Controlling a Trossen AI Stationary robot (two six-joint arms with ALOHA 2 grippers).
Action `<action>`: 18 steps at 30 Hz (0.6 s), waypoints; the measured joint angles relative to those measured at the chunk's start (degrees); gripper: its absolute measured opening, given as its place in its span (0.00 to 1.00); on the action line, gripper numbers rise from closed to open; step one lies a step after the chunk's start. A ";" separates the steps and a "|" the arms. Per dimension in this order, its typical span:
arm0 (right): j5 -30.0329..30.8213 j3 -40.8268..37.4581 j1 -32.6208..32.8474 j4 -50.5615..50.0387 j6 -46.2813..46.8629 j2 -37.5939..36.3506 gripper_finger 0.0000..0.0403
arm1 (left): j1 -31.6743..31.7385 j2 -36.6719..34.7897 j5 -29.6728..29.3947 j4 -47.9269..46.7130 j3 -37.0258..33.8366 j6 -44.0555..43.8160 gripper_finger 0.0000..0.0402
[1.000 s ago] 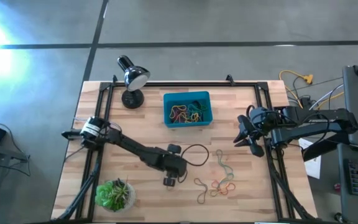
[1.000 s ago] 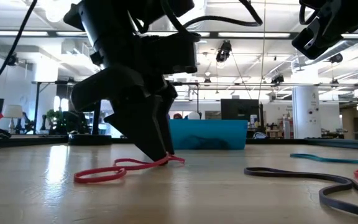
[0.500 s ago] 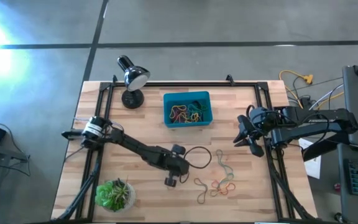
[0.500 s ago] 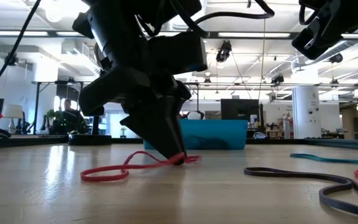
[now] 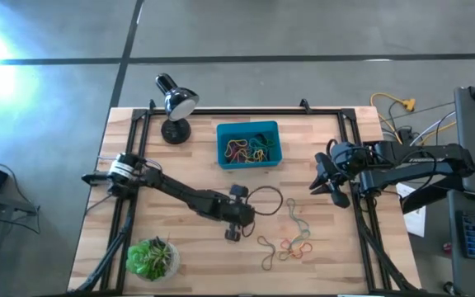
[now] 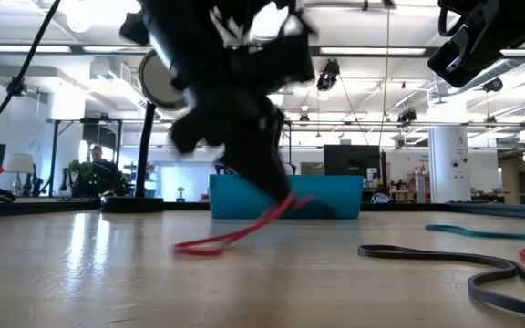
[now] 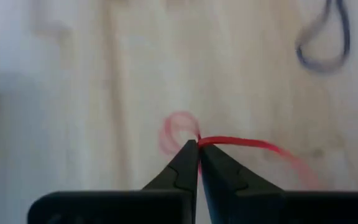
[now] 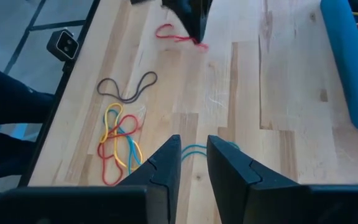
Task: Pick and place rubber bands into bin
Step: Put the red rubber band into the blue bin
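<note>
A: Since a second ago the red rubber band (image 6: pixel 240 228) is coming up off the surface (image 5: pixel 180 165): one end is now lifting with the left hand (image 5: pixel 234 233), which is itself shifting toward the bin (image 5: pixel 249 144), while the other end is still trailing on the wood.

B: And the hand's state?

A: It is clenching that band. In the left wrist view the two fingers (image 7: pixel 182 168) are pressing together at their tips, and the red loop (image 7: pixel 229 144) is spreading out from the pinch to both sides.

B: Where are the other rubber bands lying?

A: Just beside the left hand, on the side toward the right arm, a loose cluster (image 5: pixel 291 244) is lying on the wood: a dark loop, then red, yellow and blue ones tangled together. A greenish band (image 5: pixel 297 216) is sitting a little beyond them. More are piling inside the bin, well ahead of the hand.

B: The right hand?

A: The right hand (image 5: pixel 326 175) is hovering above the surface near the right edge, its fingers (image 8: pixel 163 168) parted and holding nothing.
</note>
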 joint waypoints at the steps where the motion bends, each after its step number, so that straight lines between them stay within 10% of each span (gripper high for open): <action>1: -0.02 0.00 0.00 -0.05 -0.02 0.00 0.17 | 0.13 -0.78 -1.13 0.02 0.27 0.00 0.00; 18: 2.86 -0.31 0.00 5.25 5.21 0.20 0.17 | 15.20 -16.03 -13.26 -2.58 1.32 8.69 0.00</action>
